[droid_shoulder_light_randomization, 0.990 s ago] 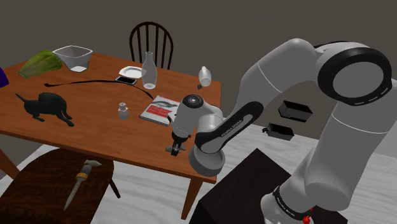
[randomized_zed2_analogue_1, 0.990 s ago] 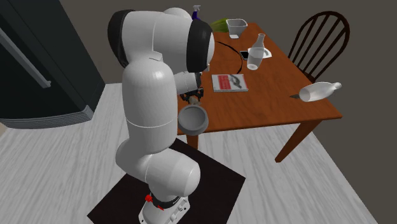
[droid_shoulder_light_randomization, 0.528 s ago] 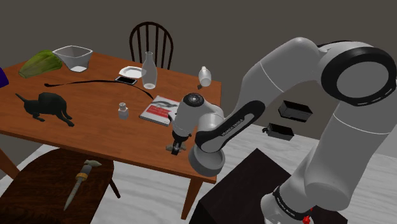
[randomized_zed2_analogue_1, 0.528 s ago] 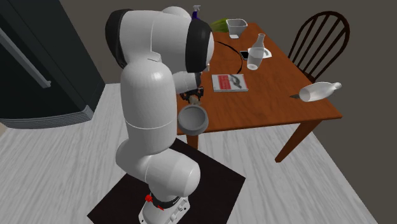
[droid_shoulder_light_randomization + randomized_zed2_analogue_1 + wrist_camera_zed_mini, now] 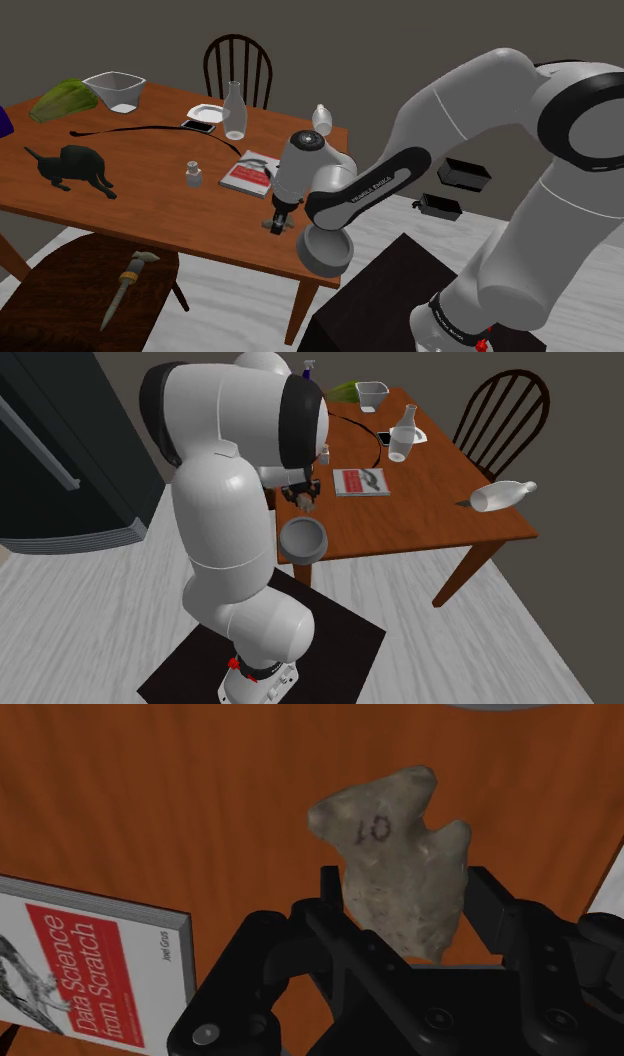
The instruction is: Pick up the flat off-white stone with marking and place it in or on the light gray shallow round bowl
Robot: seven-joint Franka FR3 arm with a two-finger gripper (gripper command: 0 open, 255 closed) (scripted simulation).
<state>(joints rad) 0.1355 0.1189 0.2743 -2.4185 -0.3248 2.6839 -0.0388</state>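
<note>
An off-white flat stone (image 5: 398, 864) marked "10" sits clasped between my black fingers. My gripper (image 5: 405, 909) is shut on it, holding it just above the brown wooden table (image 5: 200, 794). In the shoulder view the gripper (image 5: 277, 224) hangs over the table's near edge, just in front of a red and white book (image 5: 250, 172). From the second exterior view the gripper (image 5: 303, 502) is partly hidden by the arm. A pale shallow dish (image 5: 207, 111) lies at the far side of the table beside an upright bottle (image 5: 234, 112).
Also on the table are a black cat figure (image 5: 72, 167), a small bottle (image 5: 194, 175), a phone (image 5: 198, 126), a toppled bottle (image 5: 321, 120), a white bin (image 5: 115, 90) and a black cord (image 5: 130, 130). A dark chair (image 5: 238, 65) stands behind.
The gripper has risen a little off the table with the stone in it, and the arm's elbow has swung upward.
</note>
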